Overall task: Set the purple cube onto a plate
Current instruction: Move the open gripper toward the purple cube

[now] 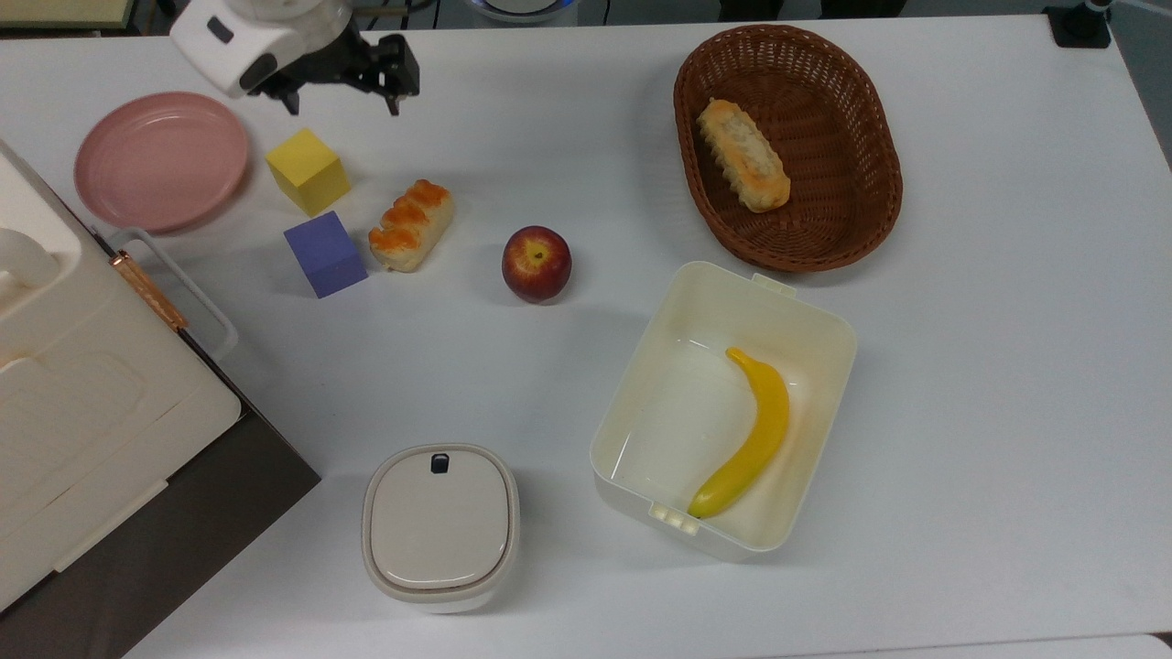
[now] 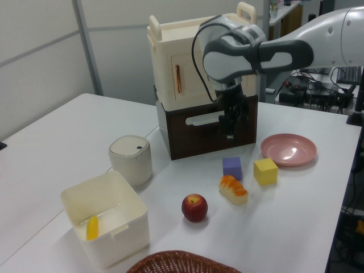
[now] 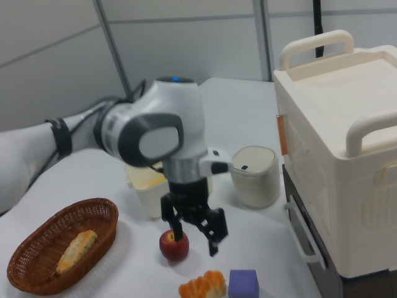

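1. End effector (image 1: 341, 99): seen in the top view near the far edge of the bench (image 1: 961, 384), raised off the surface. Its two fingers stand spread apart with nothing between them. In the top view it lies at roughly 1 o'clock from the yellow cube (image 1: 308, 170).
2. Purple cube (image 1: 325, 253): resting on the bench, free of any contact with the end effector. In the top view it sits at about 5 o'clock from the yellow cube, close to it but apart, and just beside the glazed bread roll (image 1: 411, 224), which lies at its 3 o'clock.
3. Plate (image 1: 161, 161): pink, round, raised rim, with nothing on it. In the top view it lies at 9 o'clock from the yellow cube and about 10 o'clock from the purple cube, apart from both.
4. Wicker basket (image 1: 874, 174): brown, oval, holding one long bread loaf (image 1: 743, 155) lying along its length.
5. Open cream box (image 1: 824, 329): no lid on it, holding one banana (image 1: 746, 435) against its inner floor. In the top view it stands at 6 o'clock from the basket.
6. Lidded round container (image 1: 440, 524): lid on, contents not visible.
7. Large cream case (image 2: 196, 62): handled, closed, seated on a dark brown base (image 2: 193, 133).
8. Apple (image 1: 537, 264): loose on the bench, between the bread roll and the open box.
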